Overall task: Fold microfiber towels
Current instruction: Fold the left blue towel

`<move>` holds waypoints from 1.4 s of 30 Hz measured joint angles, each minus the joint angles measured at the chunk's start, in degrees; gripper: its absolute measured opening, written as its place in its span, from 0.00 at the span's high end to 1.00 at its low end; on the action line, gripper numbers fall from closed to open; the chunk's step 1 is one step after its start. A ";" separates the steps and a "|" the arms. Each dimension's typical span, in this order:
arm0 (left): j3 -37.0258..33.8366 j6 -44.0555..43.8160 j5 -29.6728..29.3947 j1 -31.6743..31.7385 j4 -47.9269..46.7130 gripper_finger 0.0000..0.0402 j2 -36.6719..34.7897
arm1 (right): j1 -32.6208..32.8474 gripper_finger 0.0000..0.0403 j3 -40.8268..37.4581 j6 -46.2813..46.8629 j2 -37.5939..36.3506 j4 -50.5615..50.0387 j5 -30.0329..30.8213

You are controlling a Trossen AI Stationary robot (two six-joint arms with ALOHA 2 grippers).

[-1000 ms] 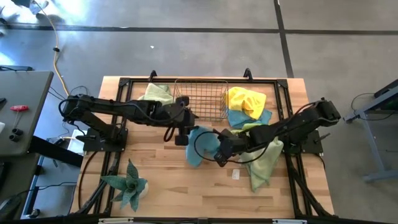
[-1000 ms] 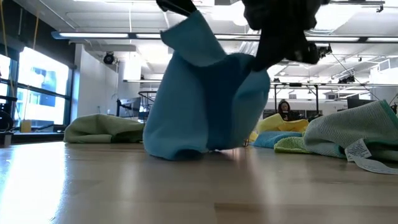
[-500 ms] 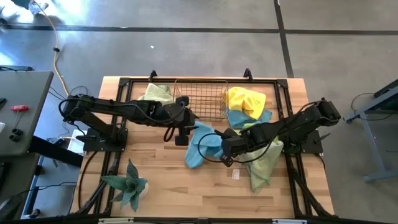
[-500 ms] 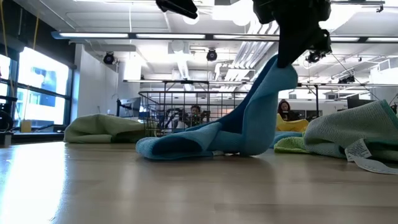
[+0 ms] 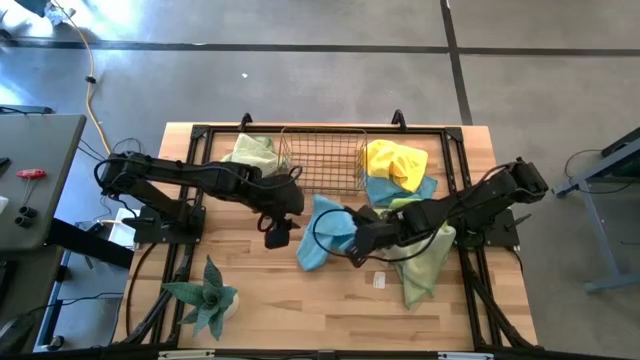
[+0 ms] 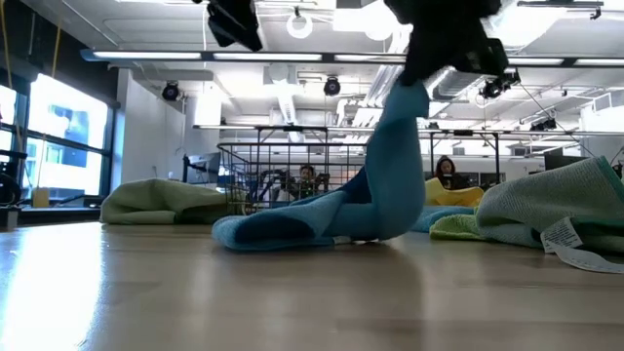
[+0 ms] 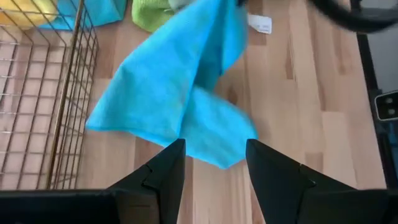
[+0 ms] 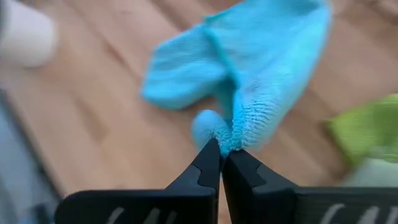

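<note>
Early stage; nothing folded yet. Blue towel (image 5: 322,228) mid-desk (image 5: 300,310), one edge pinched and lifted by clamped right hand (image 5: 352,240). Left hand (image 5: 277,236) partly open, empty, just beside it. Yellow (image 5: 395,160), green (image 5: 428,258) and pale green (image 5: 252,150) towels crumpled, untouched.

Pale green towel (image 5: 424,262) partly under right arm, plant (image 5: 207,297) wholly in view – near bottom edge
</note>
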 joint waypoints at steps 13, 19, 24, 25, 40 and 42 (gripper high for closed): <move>0.00 9.22 0.04 -7.45 9.66 0.61 0.00 | -2.95 1.00 3.97 -2.71 -0.26 3.70 -8.25; 0.00 11.07 -4.77 -8.23 16.51 0.61 0.00 | -3.38 1.00 10.92 -5.05 -0.28 -4.02 -7.40; 0.00 11.05 -5.43 -8.20 23.16 0.61 0.00 | -3.62 1.00 17.33 -5.17 -0.33 -11.75 -6.36; 0.00 11.05 -5.31 -8.23 24.23 0.61 0.00 | -3.62 1.00 18.37 -5.11 -0.33 -13.10 -5.57; 0.02 10.98 -9.11 -8.29 33.24 0.61 7.56 | -3.09 1.00 26.01 -18.90 -0.33 -15.48 -19.45; 0.00 10.96 -9.67 -8.36 34.99 0.61 8.53 | -3.09 1.00 26.03 -20.71 -0.33 -15.66 -23.61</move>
